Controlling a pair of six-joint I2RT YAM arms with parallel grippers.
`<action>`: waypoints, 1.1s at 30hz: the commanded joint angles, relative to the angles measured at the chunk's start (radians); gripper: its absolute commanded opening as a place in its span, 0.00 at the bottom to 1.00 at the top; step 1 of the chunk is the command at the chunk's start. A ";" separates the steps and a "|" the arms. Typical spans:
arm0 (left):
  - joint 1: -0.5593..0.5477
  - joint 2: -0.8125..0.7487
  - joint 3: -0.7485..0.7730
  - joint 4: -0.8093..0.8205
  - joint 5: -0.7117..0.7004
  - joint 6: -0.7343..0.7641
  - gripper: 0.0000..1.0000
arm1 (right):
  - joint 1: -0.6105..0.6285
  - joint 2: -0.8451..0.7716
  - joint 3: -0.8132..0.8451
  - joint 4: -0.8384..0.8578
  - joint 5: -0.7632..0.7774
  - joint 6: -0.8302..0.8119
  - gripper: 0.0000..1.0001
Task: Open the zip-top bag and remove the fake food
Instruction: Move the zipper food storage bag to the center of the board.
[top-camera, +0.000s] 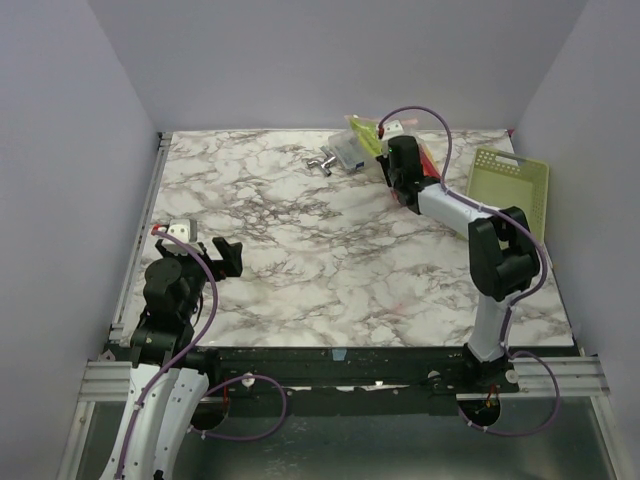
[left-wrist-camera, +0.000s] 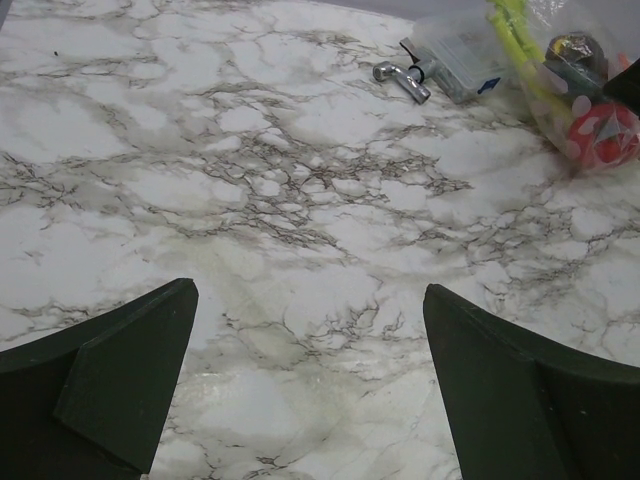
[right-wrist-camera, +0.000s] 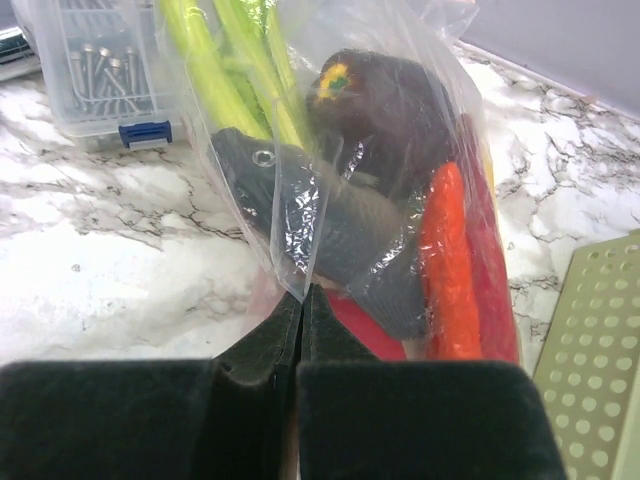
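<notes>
Right wrist view: the right gripper has its jaws pinched together on a fold of the zip-top bag, which runs straight away from them at the far right of the worktop, fake food inside (the left gripper, jaws apart, hangs well off).

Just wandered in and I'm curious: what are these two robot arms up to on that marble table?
The right claw is pinched shut on a fold of a clear plastic bag at the far side of the table. The toy food is inside the bag, none of it taken out yet. The left claw hangs open over bare table near its own base, holding nothing. A green basket sits at the right.
</notes>
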 joint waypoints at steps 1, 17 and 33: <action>0.007 -0.001 0.019 0.023 0.030 0.006 0.98 | -0.007 -0.061 -0.027 0.023 -0.052 0.016 0.01; 0.005 0.002 0.016 0.032 0.071 0.003 0.98 | -0.031 -0.223 -0.145 0.030 -0.175 0.023 0.01; 0.005 -0.009 -0.009 0.102 0.267 0.006 0.98 | -0.120 -0.483 -0.341 0.067 -0.474 0.088 0.01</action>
